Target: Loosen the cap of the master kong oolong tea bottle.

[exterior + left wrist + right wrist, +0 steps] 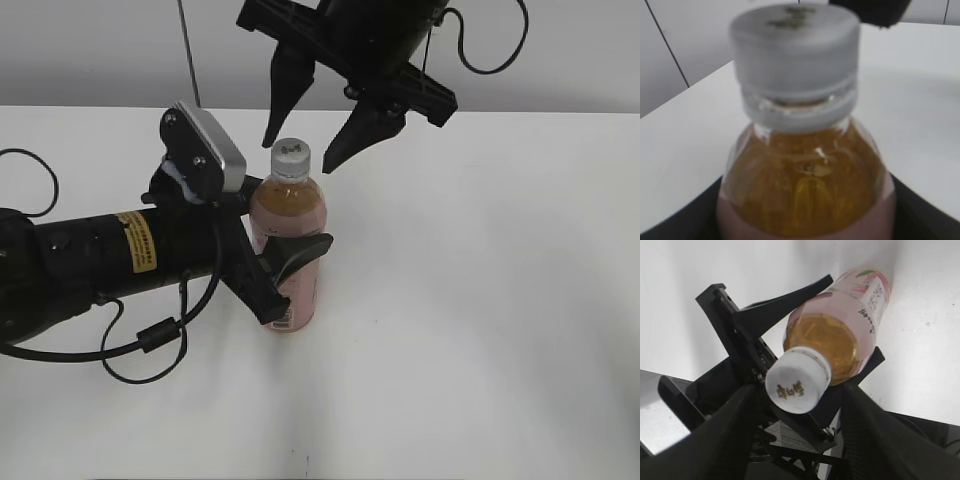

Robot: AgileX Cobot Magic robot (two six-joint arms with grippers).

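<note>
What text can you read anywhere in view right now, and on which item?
Small round white ribbed cap: short gold-brown print on top, a few Chinese characters.
Tall clear plastic tea bottle's pink label: dark print lines, too small to read.
Yellow sticker on the black left arm: dark print, too small to read.
Nothing else carries text.

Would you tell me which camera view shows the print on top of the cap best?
The right wrist view: it looks down on the cap, so the print is sharp. The exterior view shows the top small and slanted; the left wrist view shows mainly its blurred side.
</note>
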